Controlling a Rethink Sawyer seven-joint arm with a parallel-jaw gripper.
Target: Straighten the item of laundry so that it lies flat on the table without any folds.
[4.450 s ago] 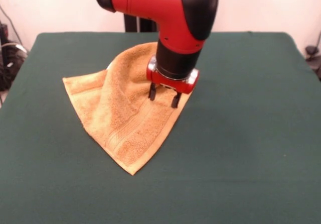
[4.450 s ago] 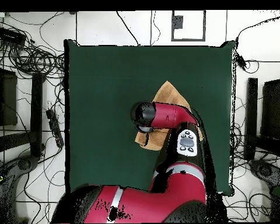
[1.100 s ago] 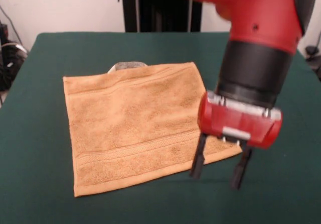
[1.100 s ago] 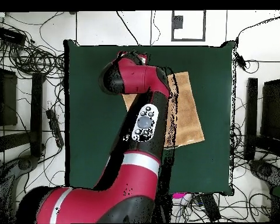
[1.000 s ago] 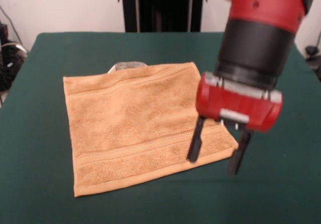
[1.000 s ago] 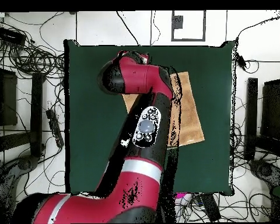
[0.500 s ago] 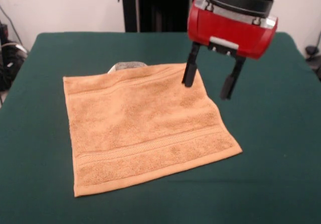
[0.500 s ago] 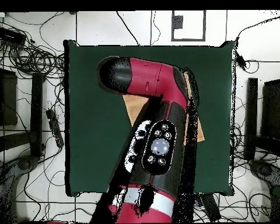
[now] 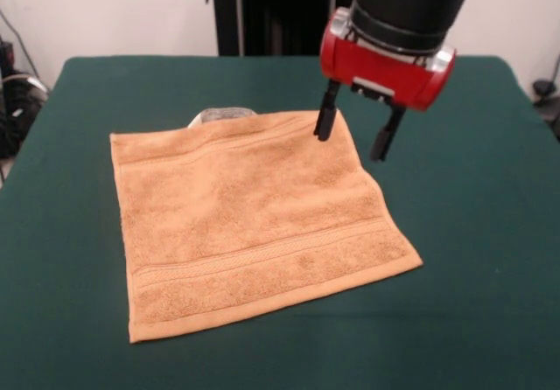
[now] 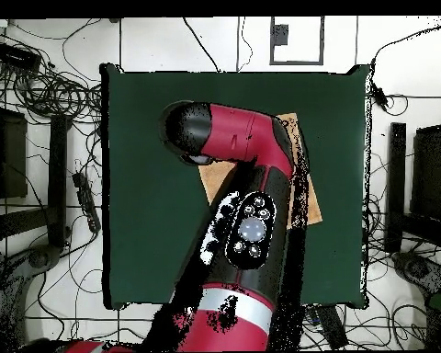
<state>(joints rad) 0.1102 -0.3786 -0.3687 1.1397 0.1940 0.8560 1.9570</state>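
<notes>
The item of laundry [image 9: 254,224], an orange-tan towel, lies spread out on the green table [image 9: 472,259], with woven bands near its far and near edges. A small pale tag [image 9: 220,113] pokes out at its far edge. My gripper [image 9: 350,145] hangs open and empty in the air over the towel's near right part, apart from the cloth. In the overhead view my arm covers most of the towel [image 10: 309,198] and hides the gripper.
Green cloth runs wide around the towel on every side, out to the table edge [image 10: 106,184]. Cables [image 10: 50,87] and black stands [image 10: 396,184] crowd the floor beside the table.
The towel, bunched and folded under the gripper 4.5 s ago, now lies spread out. Over the last second the open gripper rose from the towel's near right corner and drew back over its near right part.
</notes>
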